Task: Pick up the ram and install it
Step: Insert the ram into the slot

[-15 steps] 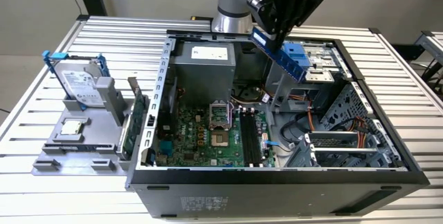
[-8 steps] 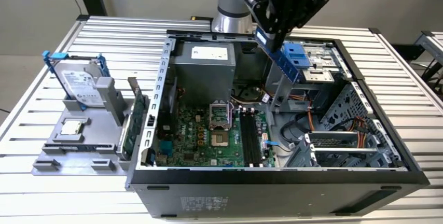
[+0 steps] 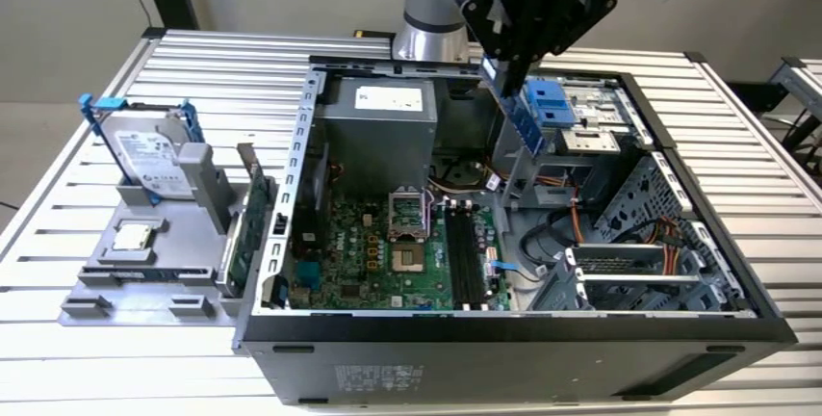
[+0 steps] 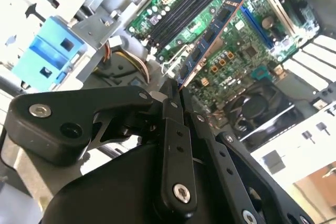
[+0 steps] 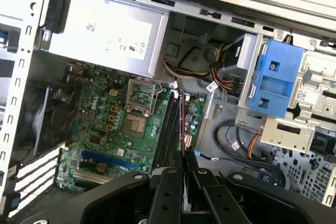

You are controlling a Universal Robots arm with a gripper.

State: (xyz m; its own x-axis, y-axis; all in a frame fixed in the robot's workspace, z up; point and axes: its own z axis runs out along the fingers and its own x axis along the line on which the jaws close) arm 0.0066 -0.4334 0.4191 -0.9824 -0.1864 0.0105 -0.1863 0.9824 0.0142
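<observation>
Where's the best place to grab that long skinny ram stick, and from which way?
Probably near its middle, pinching its two flat faces from above, as the gripper holds the ram now. It is thin and flat, so its wide sides suit a pinch, and the rest hangs free over the open case.

Gripper [image 4: 176, 95] in the foreground, clamped near the middle of the ram [image 4: 212, 38]. The ram extends through mid-frame over the green motherboard [image 4: 252, 56], tilted, alongside the black memory slots [image 4: 181, 11]. Blue bracket [image 4: 50, 51] sits well apart.
</observation>
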